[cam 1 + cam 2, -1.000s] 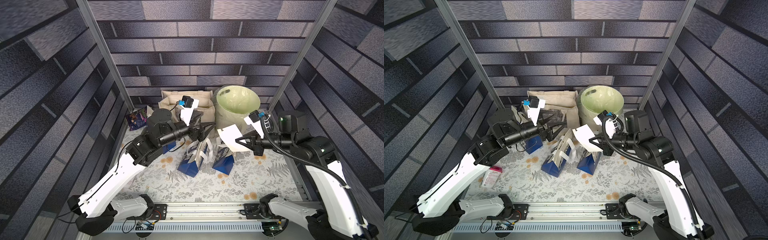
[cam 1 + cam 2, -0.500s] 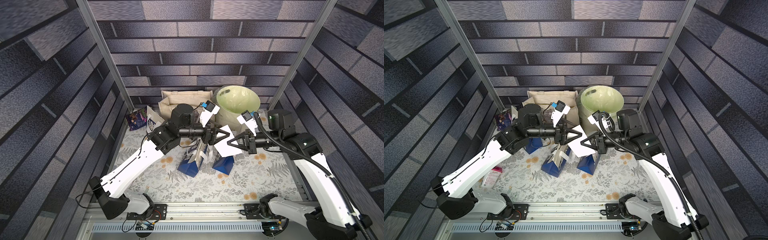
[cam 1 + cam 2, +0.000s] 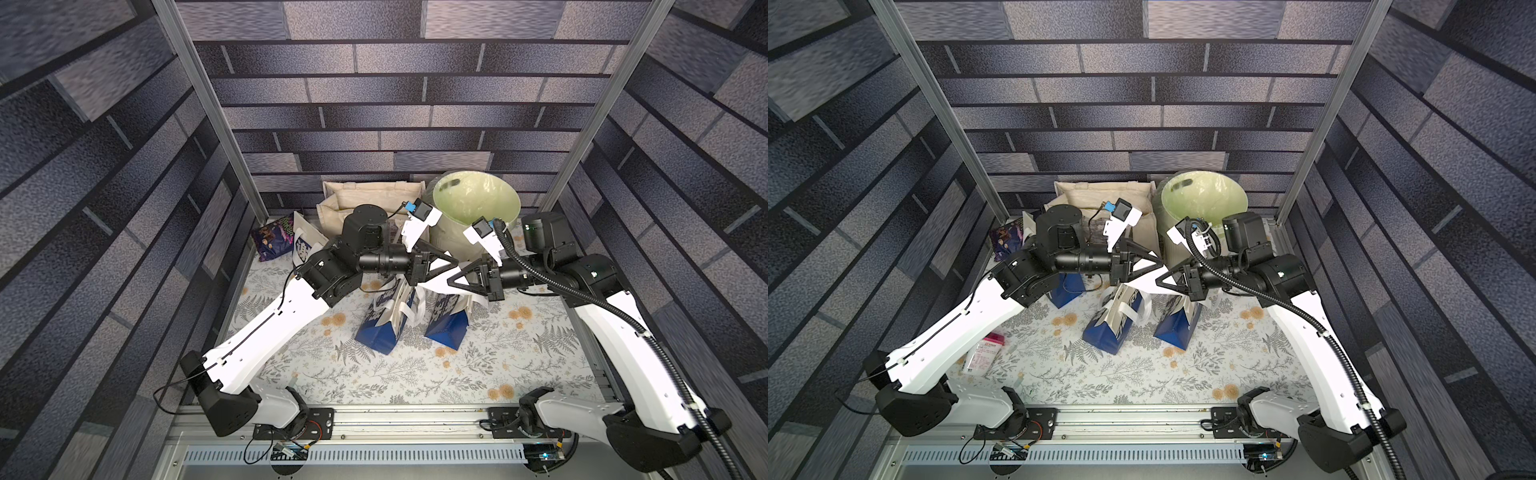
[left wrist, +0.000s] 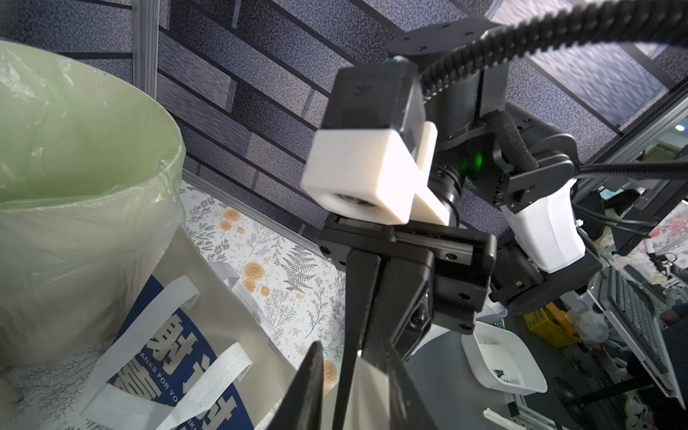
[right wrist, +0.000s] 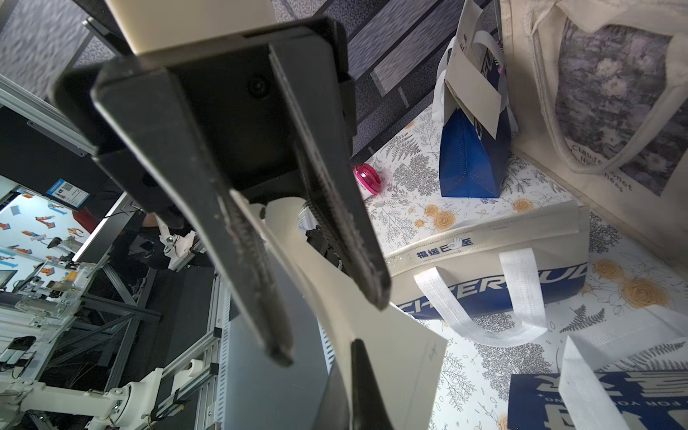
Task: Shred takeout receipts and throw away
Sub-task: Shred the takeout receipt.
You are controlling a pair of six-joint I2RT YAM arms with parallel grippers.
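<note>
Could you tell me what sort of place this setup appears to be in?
Probably a test booth in a robotics lab: printed brick-pattern panels on an aluminium frame, and an office keyboard visible beyond it.

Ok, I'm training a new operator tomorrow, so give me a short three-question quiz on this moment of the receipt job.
1. True or false: the right gripper holds the receipt up in the air.
2. Where is the bin?
A) at the back, beside the canvas tote
B) at the front rail
C) tipped on its side
3. How many blue-and-white paper bags are in view?

Key: 1 true; 2 A; 3 three.
</note>
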